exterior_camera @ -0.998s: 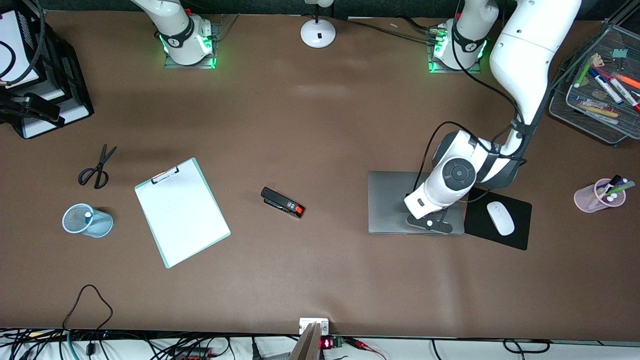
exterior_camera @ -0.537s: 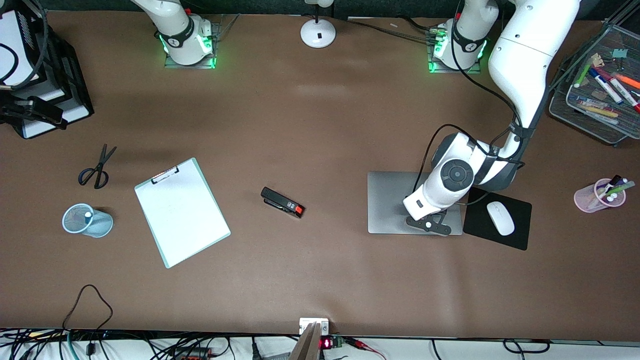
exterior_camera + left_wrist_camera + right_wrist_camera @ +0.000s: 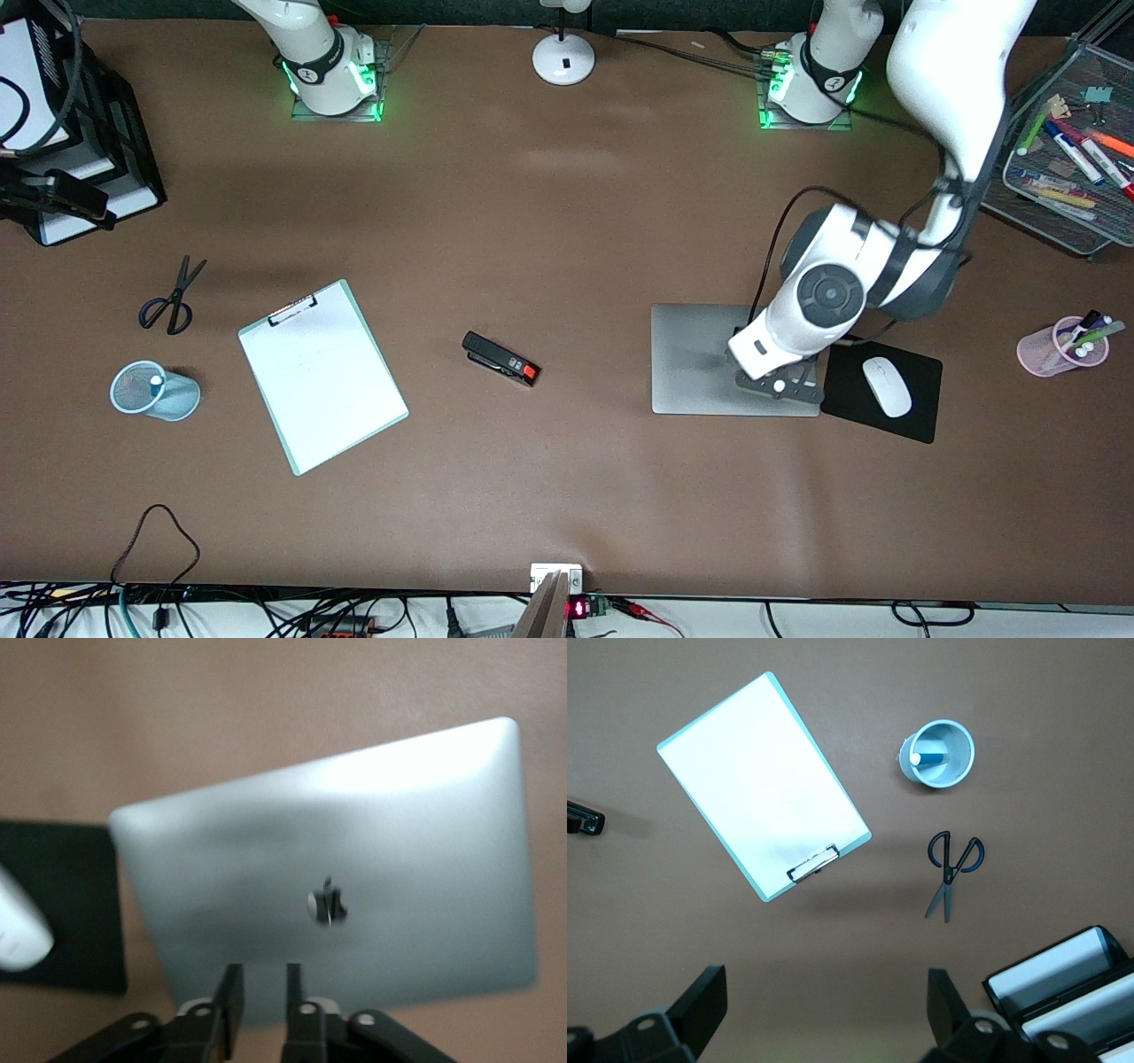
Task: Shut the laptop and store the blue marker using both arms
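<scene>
Item 1: laptop (image 3: 700, 359) lid-down beside mouse pad (image 3: 921, 416). Left gripper (image 3: 262, 992) has lifted off it, fingers slightly parted, apparently empty. Right gripper (image 3: 824, 1010) spread, waiting.

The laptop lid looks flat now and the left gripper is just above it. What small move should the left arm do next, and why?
Probably lift the left gripper straight up from the laptop: the lid lies shut, the fingers hold nothing, and the blue marker sits in the mesh cup.
</scene>
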